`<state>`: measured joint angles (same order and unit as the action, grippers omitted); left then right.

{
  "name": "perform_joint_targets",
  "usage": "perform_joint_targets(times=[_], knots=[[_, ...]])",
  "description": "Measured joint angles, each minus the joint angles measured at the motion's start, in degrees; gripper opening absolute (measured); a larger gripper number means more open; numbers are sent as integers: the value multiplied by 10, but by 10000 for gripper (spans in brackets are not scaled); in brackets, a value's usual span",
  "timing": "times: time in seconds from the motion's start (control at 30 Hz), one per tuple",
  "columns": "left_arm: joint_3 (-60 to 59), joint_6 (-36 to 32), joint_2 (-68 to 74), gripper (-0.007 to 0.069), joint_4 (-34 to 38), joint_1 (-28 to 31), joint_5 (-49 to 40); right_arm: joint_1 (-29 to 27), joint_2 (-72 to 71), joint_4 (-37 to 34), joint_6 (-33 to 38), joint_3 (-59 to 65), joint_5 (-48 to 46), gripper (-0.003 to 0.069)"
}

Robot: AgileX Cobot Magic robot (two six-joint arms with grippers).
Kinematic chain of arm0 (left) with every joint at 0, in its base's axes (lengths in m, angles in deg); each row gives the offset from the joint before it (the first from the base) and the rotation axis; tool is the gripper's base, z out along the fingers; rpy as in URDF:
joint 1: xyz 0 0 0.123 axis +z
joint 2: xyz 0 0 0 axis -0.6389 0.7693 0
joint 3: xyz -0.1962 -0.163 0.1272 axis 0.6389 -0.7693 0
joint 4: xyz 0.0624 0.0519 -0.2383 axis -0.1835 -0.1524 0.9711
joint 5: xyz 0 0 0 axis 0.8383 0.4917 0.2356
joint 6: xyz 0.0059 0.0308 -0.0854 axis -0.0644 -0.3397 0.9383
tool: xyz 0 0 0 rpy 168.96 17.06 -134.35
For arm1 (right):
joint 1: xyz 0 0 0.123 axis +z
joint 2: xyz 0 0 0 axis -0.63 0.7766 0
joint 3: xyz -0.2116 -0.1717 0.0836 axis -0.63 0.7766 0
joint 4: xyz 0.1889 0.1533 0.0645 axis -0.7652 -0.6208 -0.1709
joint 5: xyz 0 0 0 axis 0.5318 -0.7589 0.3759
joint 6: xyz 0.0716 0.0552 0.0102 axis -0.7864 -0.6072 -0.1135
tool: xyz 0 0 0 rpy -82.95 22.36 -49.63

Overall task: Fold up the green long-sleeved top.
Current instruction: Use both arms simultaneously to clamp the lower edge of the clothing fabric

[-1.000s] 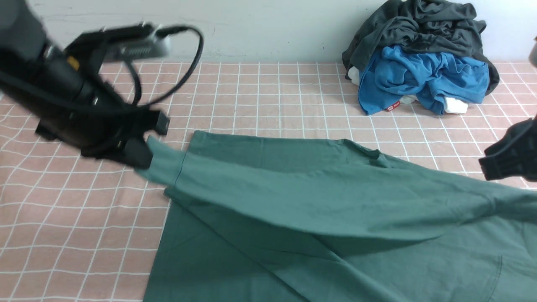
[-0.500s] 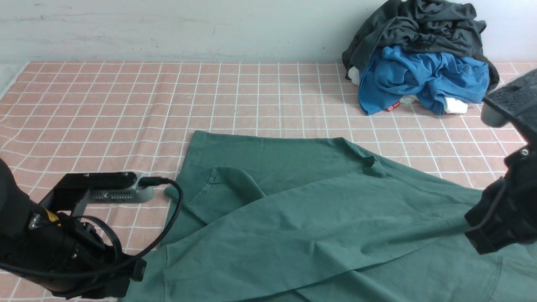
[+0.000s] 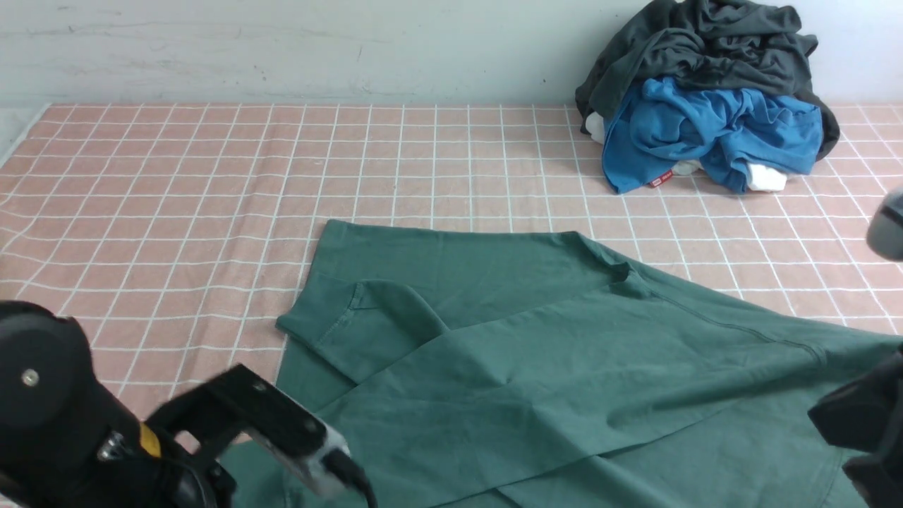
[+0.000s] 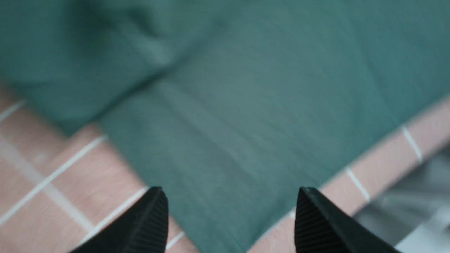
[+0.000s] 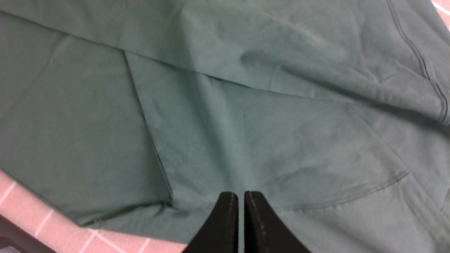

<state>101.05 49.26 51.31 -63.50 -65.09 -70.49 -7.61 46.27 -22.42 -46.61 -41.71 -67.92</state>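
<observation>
The green long-sleeved top (image 3: 536, 353) lies spread on the pink checked cloth, from the middle to the right edge of the front view. One sleeve (image 3: 494, 402) lies slanted across its body toward the near left, and a folded flap (image 3: 367, 310) sits at its left edge. In the blurred left wrist view my left gripper (image 4: 230, 193) stands open above the top's corner (image 4: 225, 147), holding nothing. My left arm (image 3: 63, 423) fills the near left corner. My right gripper (image 5: 240, 194) hovers shut over the fabric (image 5: 246, 140), nothing between its fingers. My right arm (image 3: 864, 423) shows at the right edge.
A pile of clothes stands at the back right: a dark charcoal-grey garment (image 3: 705, 42) on top of a bright blue one (image 3: 705, 127). The pink checked cloth (image 3: 176, 197) covers the table up to the pale wall. The table's near edge (image 4: 404, 203) shows in the left wrist view.
My left gripper has let go of the sleeve and opened; the sleeve now lies across the top. The left arm has dropped to the near left corner. The right arm has moved lower.
</observation>
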Motion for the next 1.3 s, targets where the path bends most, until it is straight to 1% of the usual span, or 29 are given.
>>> perform_joint_targets(times=[0.03,0.07,0.1,0.13,0.17,0.3,0.37,0.53,0.7,0.83,0.9,0.93,0.97,1.1,1.2,1.3], knots=[[-6,-34,3,448,-29,-64,0,0,-14,0,2,16,-1,24],[-8,-43,3,448,-33,-71,0,0,-15,0,3,18,-2,24],[-16,-71,10,448,-65,-123,3,0,-22,0,7,29,-3,24],[-20,-74,11,448,-73,-135,3,0,-23,0,9,32,-3,24],[-31,-89,22,448,-96,-171,12,0,-27,0,13,43,-3,24],[-62,-101,66,448,-129,-232,53,0,-28,0,13,61,-3,24],[-65,-103,90,448,-132,-242,68,0,-29,0,17,64,-3,24],[-64,-102,135,448,-141,-244,107,0,-29,12,18,64,-3,24],[-54,-96,138,435,-153,-244,104,0,-29,13,18,64,-3,24],[-37,-76,139,382,-165,-244,104,0,-29,13,18,64,-3,24],[-30,-60,139,317,-181,-244,105,0,-29,16,18,64,-3,24],[-30,-59,139,317,-181,-244,105,0,-29,16,18,64,-3,24],[-29,-52,139,274,-189,-244,105,0,-29,18,18,64,-3,24],[-29,-46,139,178,-196,-244,99,0,-29,22,18,64,-3,24],[-29,-46,139,149,-184,-244,73,0,-29,23,18,64,-3,24],[-29,-47,139,160,-164,-244,47,0,-29,23,18,64,-3,24]])
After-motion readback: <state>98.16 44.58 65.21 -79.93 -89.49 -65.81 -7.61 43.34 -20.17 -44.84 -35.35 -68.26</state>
